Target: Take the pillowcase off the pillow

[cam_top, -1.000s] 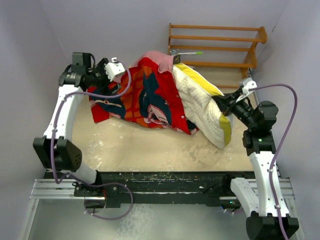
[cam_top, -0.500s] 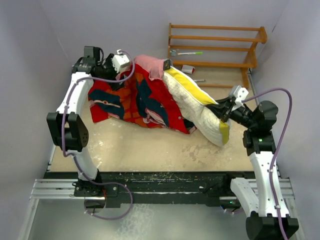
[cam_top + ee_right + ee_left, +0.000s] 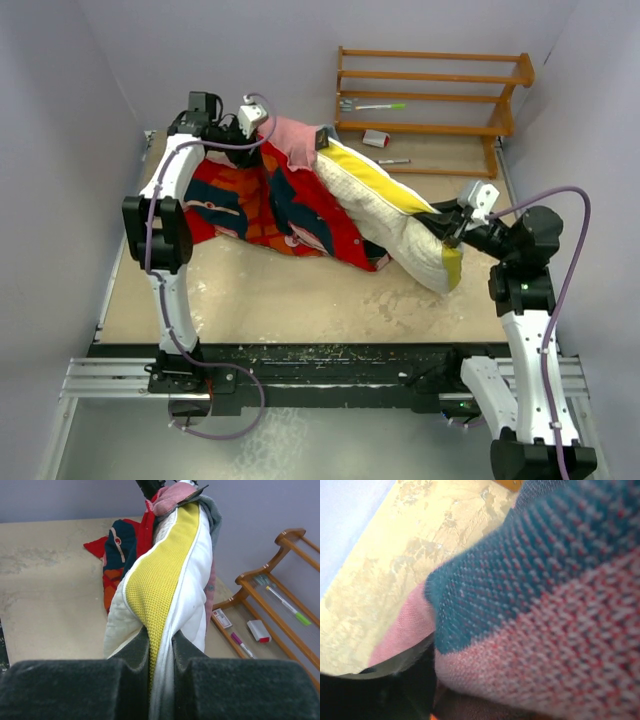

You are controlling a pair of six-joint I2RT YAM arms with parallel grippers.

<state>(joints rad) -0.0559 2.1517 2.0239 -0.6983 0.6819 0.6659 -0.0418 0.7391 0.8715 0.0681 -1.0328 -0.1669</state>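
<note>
Red fabric printed with dark blue and orange, the pillowcase [image 3: 265, 205], is seen draped over the far left part of the table [image 3: 280, 295], with its pale pink inside turned out at the raised far end. The pillow [image 3: 385, 205], cream-white and quilted with a yellow band, is exposed for most of its length and is laid slanting from that raised end down toward the right. Only its far end is capped by the pillowcase. The pillow's yellow-banded edge is clamped by the right gripper [image 3: 443, 225]. In the right wrist view the yellow band and white seam are pinched tightly between the dark fingers [image 3: 132, 655]. The left gripper [image 3: 245, 135] is held against the bunched top of the pillowcase at the far left. Its wrist view is filled by blurred weave pressed close, and the gripper is still closing on the cloth. A wooden rack [image 3: 430, 95] is set at the far right by the wall.
</note>
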